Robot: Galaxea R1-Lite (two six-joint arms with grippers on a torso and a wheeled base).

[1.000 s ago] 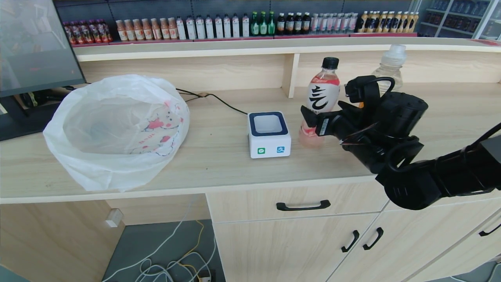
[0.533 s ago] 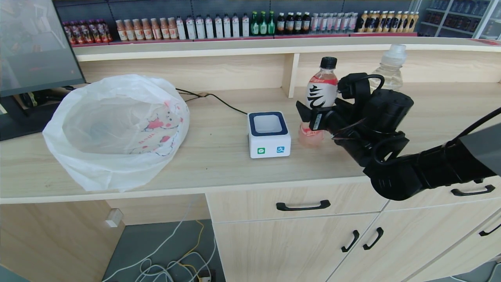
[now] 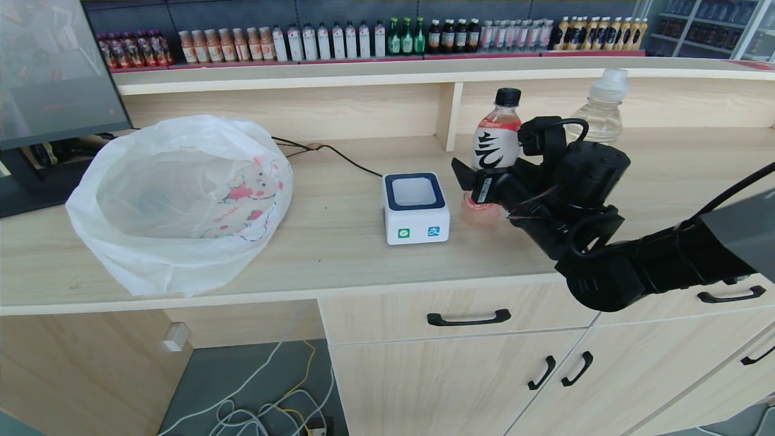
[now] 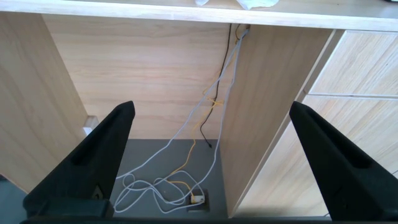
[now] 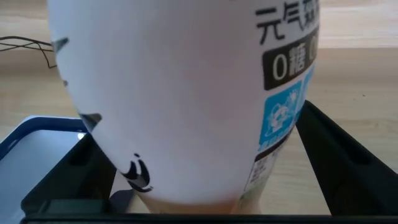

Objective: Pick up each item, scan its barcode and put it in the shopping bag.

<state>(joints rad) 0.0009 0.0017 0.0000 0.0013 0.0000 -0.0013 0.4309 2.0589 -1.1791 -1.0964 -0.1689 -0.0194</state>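
Note:
A pink drink bottle (image 3: 496,142) with a black cap and white label stands on the wooden counter (image 3: 339,242), just right of the white barcode scanner (image 3: 416,209). My right gripper (image 3: 490,175) is open with a finger on each side of the bottle's lower half. In the right wrist view the bottle's label (image 5: 186,93) sits between the two fingers (image 5: 339,162), with the scanner's blue rim (image 5: 37,140) beside it. The white plastic shopping bag (image 3: 121,254) stands open at the counter's left. My left gripper (image 4: 211,118) is held open, higher than the counter top.
A clear bottle (image 3: 599,112) stands behind the right arm near the back ledge. A monitor (image 3: 54,66) is at the far left and a black cable (image 3: 339,154) runs behind the scanner. Cables (image 4: 180,180) lie on the floor under the counter.
My right arm has moved left and forward, bringing the open fingers around the pink bottle. The bottle has shifted slightly left. Bag and scanner are unmoved.

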